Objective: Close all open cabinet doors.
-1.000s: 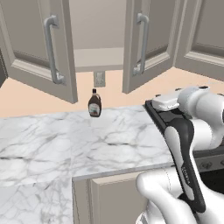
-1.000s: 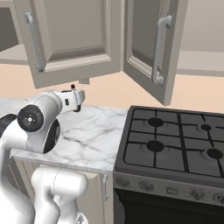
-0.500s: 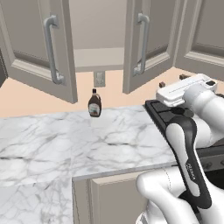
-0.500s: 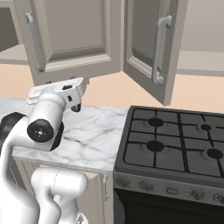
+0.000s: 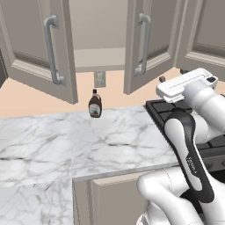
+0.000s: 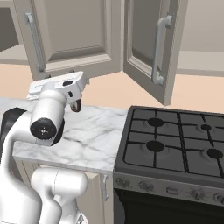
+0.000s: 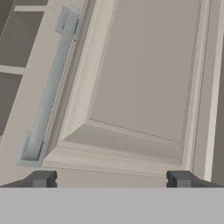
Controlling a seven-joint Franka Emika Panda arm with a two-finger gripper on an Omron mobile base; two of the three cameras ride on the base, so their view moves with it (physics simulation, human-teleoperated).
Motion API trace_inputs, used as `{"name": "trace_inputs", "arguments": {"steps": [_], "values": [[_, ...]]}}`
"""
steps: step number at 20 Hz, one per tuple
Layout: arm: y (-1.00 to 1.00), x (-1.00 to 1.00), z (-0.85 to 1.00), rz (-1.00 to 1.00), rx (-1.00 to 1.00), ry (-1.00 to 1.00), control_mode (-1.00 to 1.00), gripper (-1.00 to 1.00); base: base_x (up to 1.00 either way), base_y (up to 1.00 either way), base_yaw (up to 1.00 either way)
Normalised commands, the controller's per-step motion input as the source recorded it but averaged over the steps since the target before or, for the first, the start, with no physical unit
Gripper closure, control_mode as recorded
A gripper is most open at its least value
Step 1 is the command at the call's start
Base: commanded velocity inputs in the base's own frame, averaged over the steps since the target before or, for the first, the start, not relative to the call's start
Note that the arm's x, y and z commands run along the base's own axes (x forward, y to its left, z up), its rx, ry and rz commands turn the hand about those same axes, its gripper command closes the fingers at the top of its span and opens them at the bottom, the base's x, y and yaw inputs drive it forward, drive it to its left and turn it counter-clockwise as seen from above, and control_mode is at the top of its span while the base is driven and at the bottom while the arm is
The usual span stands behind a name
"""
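Two taupe cabinet doors stand open above the counter. The left door and the right door each carry a long silver bar handle. My gripper is raised in front of the cabinets, apart from both doors. In the hand view the gripper is open with nothing between its fingertips, facing a door's framed panel with its handle to the left. This is the right door.
A brown bottle stands at the back of the marble counter under the open cabinet. A black gas stove sits to the right. Another open wall-cabinet door lies right of the open pair.
My hand has lifted and tilted upward toward the cabinets. The doors, the bottle and the base have not moved.
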Motion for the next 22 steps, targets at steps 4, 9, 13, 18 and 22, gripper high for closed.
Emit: {"name": "trace_inputs", "arguments": {"steps": [4, 9, 13, 18, 22], "values": [[0.00, 0.00, 0.00, 0.00, 0.00, 0.00, -1.00, -1.00, 0.00, 0.00, 0.00], [0.07, 0.00, 0.00, 0.00, 0.00, 0.00, -1.00, -1.00, 0.00, 0.00, 0.00], [0.15, 0.02, 0.00, 0.00, 0.00, 0.02, -1.00, -1.00, 0.00, 0.00, 0.00], [0.04, 0.14, -0.03, 0.00, 0.00, 0.05, -1.00, -1.00, 0.00, 0.00, 0.00], [0.00, 0.15, -0.11, 0.00, 0.00, 0.04, -1.00, -1.00, 0.00, 0.00, 0.00]]}}
